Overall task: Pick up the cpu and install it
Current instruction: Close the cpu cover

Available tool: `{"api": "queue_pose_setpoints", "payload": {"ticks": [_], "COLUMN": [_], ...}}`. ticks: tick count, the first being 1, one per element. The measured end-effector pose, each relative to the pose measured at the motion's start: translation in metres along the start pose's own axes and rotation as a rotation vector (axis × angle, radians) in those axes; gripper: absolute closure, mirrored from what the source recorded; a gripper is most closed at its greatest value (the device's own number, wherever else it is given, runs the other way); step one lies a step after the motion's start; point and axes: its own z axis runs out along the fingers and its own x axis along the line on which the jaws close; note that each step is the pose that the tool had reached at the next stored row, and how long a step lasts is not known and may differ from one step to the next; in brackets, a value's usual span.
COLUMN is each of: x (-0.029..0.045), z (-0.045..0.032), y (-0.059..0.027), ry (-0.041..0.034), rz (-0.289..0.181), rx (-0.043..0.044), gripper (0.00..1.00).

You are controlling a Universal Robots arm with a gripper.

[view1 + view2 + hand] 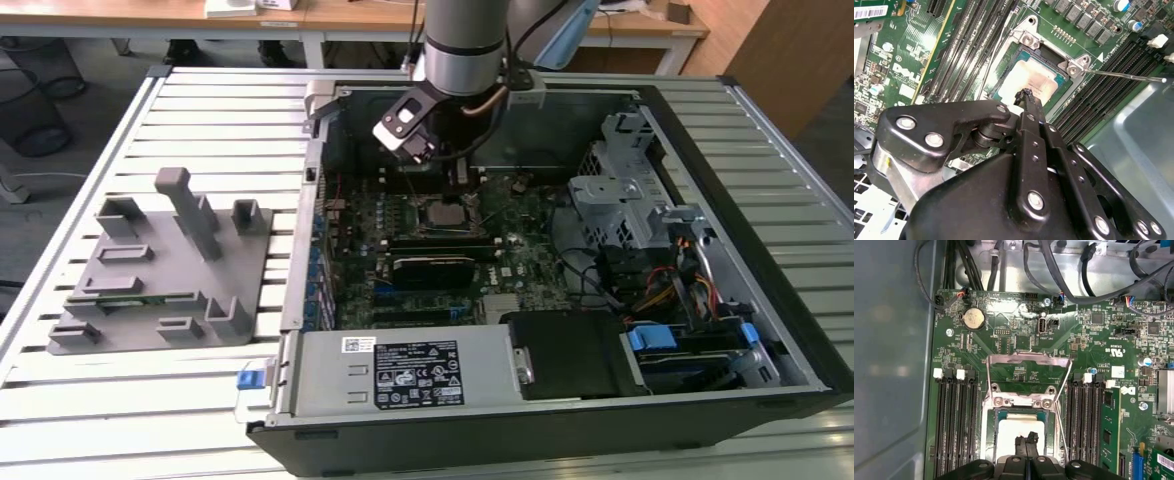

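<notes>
Exterior view high over open case (561,440) — both wrist views close above socket (1019,401)

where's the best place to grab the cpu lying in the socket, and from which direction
Probably by two opposite thin edges, coming straight down from above. The cpu lies flat, silver top up, inside the socket frame, with memory slots on both sides, so a sideways approach looks blocked. The gripper hovers right over it.

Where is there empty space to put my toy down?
The slatted metal table is bare on the exterior view's left, around the grey plastic holder tray. Inside the open black computer case it is crowded with boards and cables.
</notes>
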Motion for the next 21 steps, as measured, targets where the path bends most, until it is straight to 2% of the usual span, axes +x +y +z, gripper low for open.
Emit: {"api": "queue_pose_setpoints", "payload": {"ticks": [21], "x": [-0.0005], "z": [-0.0288], "y": [0.0010], "ry": [-0.0001], "rz": [0.000], "rx": [0.0000], "gripper": [0.89]}}
